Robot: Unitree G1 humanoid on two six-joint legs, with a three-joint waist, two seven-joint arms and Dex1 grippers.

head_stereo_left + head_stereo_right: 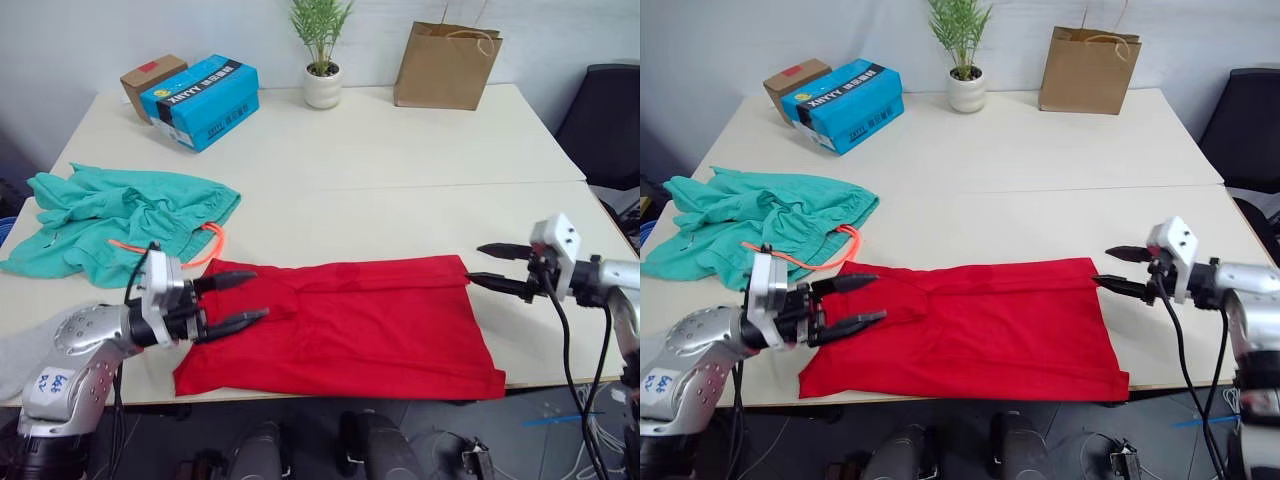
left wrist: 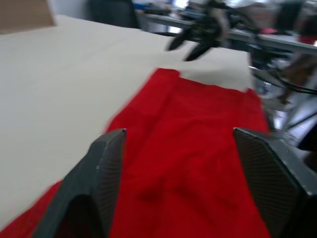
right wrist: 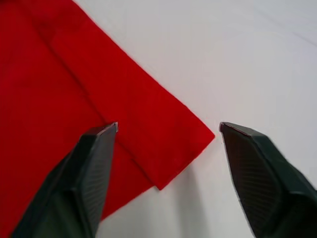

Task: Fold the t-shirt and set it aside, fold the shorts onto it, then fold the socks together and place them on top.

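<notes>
Desk [image 1: 400,150]: t-shirt [image 1: 370,320] at 6 o'clock, shorts [image 1: 110,220] at 9.
My left jaws [image 1: 240,297]: released over shirt.
My right jaws [image 1: 490,266]: released, beside it.

Left claw [image 1: 238,298] held higher with fingers spread apart, right claw [image 1: 488,267] extended opposite with fingers likewise parted, tips pointed toward each other
</notes>
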